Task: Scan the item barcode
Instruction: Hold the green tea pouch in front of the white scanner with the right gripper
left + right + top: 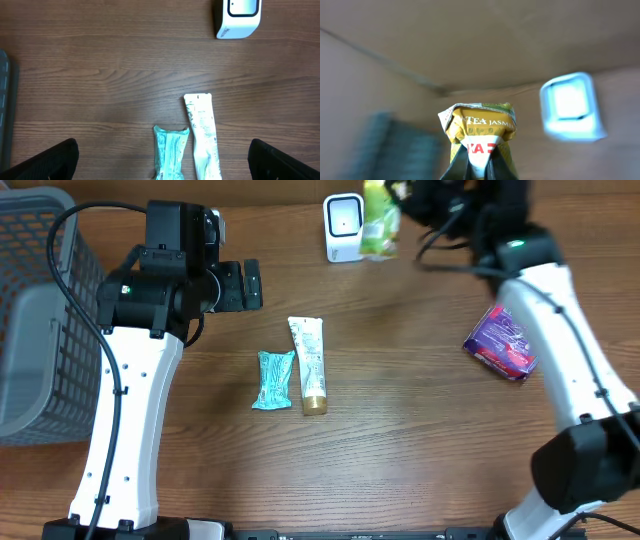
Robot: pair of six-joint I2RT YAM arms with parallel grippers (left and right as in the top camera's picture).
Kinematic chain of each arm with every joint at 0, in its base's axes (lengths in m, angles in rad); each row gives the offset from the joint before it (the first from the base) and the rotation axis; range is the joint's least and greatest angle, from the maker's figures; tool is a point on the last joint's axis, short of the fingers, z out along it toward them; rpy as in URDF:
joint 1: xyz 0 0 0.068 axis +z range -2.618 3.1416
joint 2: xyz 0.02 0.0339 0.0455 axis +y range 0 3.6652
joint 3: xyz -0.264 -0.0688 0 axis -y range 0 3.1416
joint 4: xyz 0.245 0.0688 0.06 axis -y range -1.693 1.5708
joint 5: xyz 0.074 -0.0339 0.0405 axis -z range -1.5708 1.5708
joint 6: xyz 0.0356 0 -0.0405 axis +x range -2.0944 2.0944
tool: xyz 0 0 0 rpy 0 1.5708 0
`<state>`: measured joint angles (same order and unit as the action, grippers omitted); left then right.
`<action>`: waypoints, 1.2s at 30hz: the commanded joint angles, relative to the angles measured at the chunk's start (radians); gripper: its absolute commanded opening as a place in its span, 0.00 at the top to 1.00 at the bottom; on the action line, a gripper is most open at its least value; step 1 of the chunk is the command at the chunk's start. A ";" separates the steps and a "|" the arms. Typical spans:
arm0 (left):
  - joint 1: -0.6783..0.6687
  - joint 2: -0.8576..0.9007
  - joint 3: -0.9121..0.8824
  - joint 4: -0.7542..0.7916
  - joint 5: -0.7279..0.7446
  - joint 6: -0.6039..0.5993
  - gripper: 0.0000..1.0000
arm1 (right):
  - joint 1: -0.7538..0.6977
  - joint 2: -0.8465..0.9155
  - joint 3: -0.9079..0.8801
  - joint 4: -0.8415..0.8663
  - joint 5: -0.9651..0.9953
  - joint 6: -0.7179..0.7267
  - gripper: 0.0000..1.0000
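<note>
Left claw [254, 285] hangs wide open, holding nothing. Right claw [479, 167] is pinched shut on the tea packet [379, 220], held aloft just beside the scanner [343, 227]. We judge the packet light, soft and crinkly; best gripped by one crimped end, leaving the barcode face free.

Overhead: fixed high, looking straight down on the bench [400, 440]; far off, so the whole top is in frame, with the basket [40, 330] at the left edge and the scanner [343, 227] at the top.
Left wrist: well above the bench, facing down and toward the scanner; mid-range.
Right wrist: tilted, near level; very close on the packet [480, 132]; background blurred.
Shared, overhead and left wrist: scanner, tube [309, 365], sachet [272, 380].
Shared, all three: scanner.
</note>
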<state>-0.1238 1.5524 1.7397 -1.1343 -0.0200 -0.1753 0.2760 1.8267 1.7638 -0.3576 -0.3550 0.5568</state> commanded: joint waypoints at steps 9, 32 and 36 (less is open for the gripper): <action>-0.001 0.005 -0.004 0.001 -0.006 0.022 0.00 | 0.332 0.119 0.076 0.402 0.966 -1.058 0.96; -0.001 0.005 -0.004 0.001 -0.006 0.022 0.00 | 0.280 0.583 0.077 0.879 0.761 -1.677 0.96; -0.001 0.005 -0.004 0.002 -0.006 0.022 0.00 | 0.279 0.610 0.077 0.876 0.727 -1.676 0.96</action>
<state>-0.1238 1.5524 1.7397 -1.1339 -0.0200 -0.1753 0.5568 2.4302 1.8126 0.5026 0.4225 -1.1046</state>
